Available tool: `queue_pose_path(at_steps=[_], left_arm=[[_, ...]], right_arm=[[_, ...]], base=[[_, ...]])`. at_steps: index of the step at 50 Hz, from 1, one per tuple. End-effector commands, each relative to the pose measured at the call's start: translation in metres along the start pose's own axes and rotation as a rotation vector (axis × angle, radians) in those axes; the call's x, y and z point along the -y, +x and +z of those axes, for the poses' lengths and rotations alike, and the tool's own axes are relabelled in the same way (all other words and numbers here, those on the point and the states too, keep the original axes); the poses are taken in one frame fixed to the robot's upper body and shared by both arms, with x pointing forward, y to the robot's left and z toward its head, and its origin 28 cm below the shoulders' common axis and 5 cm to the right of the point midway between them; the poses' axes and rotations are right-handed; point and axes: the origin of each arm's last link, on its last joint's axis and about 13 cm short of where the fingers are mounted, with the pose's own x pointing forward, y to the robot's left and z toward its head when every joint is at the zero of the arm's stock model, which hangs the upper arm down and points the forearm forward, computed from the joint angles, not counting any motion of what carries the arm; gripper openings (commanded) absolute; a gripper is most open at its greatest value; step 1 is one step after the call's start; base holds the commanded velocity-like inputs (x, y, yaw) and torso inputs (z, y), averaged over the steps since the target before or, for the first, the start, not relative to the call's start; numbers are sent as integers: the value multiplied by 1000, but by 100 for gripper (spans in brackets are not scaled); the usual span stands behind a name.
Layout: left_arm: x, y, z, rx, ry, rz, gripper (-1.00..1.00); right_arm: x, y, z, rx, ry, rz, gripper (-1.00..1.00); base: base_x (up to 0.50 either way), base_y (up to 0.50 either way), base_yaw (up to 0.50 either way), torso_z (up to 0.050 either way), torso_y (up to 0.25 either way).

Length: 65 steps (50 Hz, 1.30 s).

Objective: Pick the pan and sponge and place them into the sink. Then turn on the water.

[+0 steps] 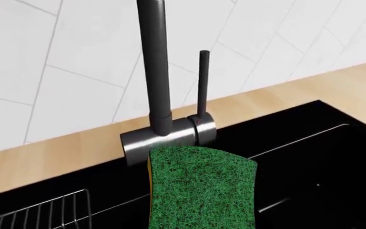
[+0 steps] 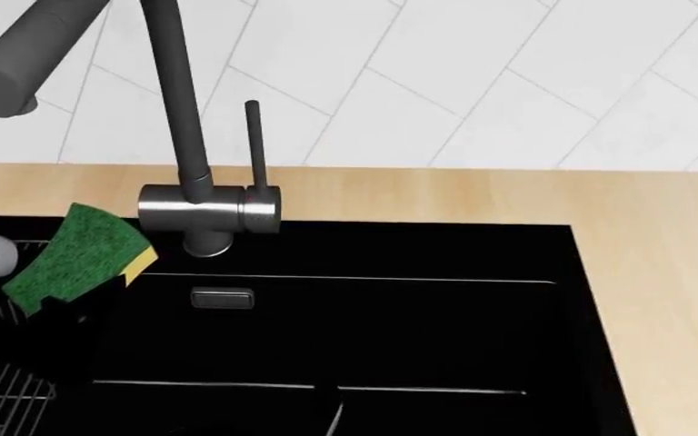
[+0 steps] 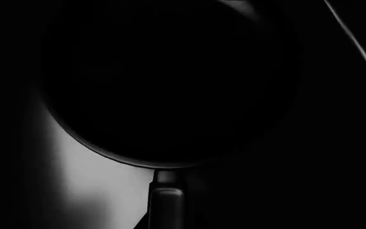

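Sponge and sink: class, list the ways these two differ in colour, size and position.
The sponge is green over a yellow layer; the sink is matte black. The sponge is small; the sink is a large basin spanning most of the head view. The sponge is held tilted in the air at the sink's left end, near the tap; the sink sits fixed in the wooden counter.

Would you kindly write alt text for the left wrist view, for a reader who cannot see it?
A green sponge with a thin yellow edge fills the lower middle of the picture, held up in front of a dark-grey tap with a steel base. Behind them lie a black sink, a wooden counter, white wall tiles and a wire rack.
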Motion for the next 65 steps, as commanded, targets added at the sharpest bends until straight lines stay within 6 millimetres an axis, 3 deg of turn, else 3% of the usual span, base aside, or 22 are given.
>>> queue_pose_path(at_steps=[1, 12, 13, 28, 50, 57, 65], left_arm=[[-1, -2, -3, -2, -14, 4, -100], [-1, -2, -2, 0, -12, 4, -100], [-2, -2, -1, 0, -12, 4, -100], [0, -1, 1, 4, -8, -1, -100], [1, 4, -1, -6, -5, -6, -100], [4, 7, 2, -6, 2, -11, -100], [7, 10, 0, -25, 22, -40, -100]], right_arm=[[-4, 16, 2, 2, 5, 54, -100], [-5, 14, -1, -15, 26, 63, -100], [-5, 13, -1, -16, 32, 64, 100], [-9, -5, -1, -16, 51, 55, 100], [-7, -96, 30, 178, 11, -126, 100], [-5, -129, 29, 288, 37, -243, 100], [-13, -146, 14, 465, 80, -400, 100]], base=[[0, 0, 0, 0, 0], [0, 0, 1, 0, 0], [0, 0, 0, 0, 0], [0, 0, 0, 0, 1], [0, 0, 0, 0, 0], [0, 0, 0, 0, 0], [0, 0, 0, 0, 0]])
